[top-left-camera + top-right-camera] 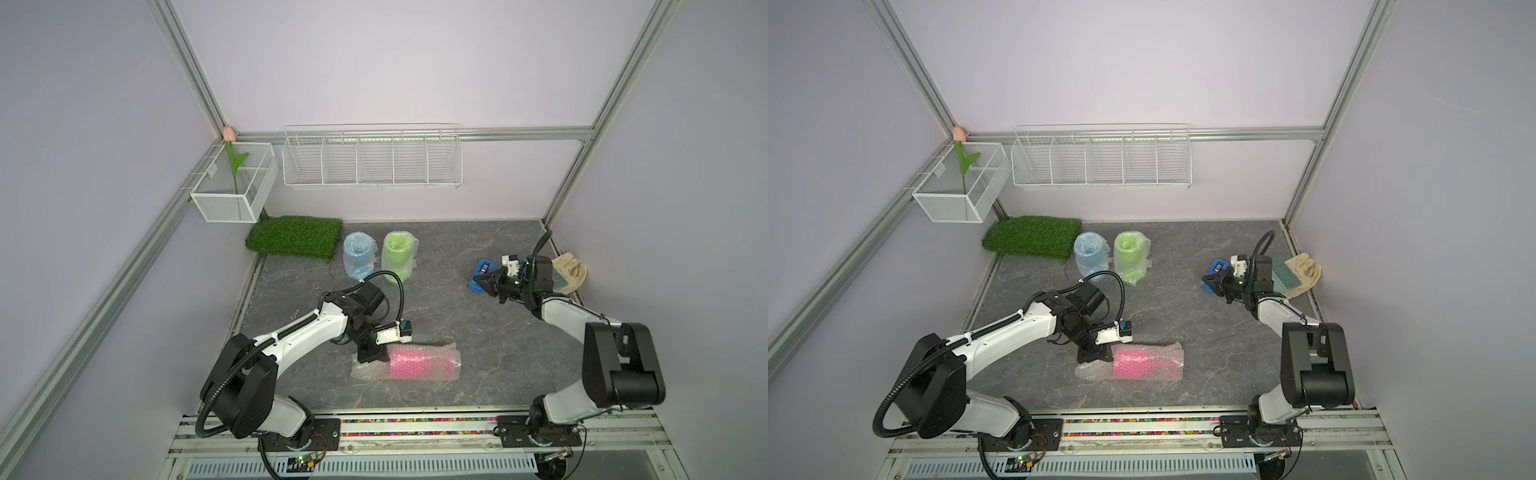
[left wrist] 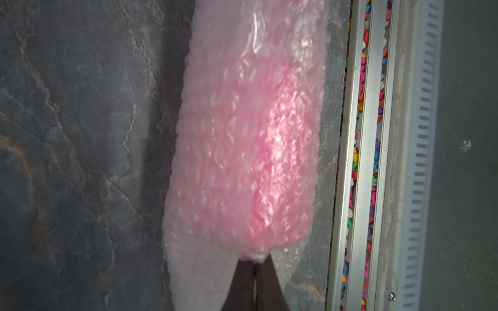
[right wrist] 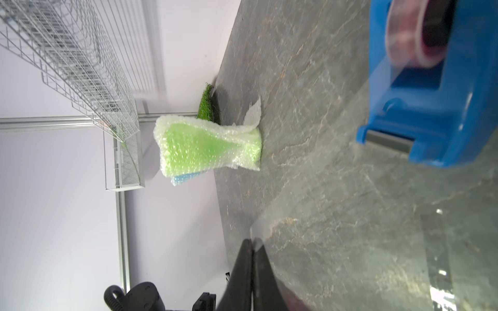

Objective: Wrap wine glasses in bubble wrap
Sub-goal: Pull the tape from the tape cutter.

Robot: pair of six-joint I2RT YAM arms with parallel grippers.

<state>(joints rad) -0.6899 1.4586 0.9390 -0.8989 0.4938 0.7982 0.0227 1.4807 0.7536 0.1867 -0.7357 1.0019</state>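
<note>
left gripper point(image 2: 254, 265): closed, tips on bubble wrap point(image 1: 363, 370) beside lying pink goblet point(image 1: 419, 365), near centre
right gripper point(image 3: 252, 242): closed on tape point(image 3: 336, 194) from dispenser point(image 3: 431, 107), far right
far: wrapped blue goblet point(image 1: 358, 253), green goblet point(image 1: 397, 255); glove point(image 1: 575, 270) behind right arm point(image 1: 561, 316)

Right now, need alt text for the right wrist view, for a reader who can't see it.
The right gripper, jaws shut, pinches a strip of clear tape stretched from the blue plastic tape dispenser over the grey marbled table. Beyond stands the lime green goblet wrapped in bubble wrap, the sky blue wrapped goblet peeking from behind it.
</note>
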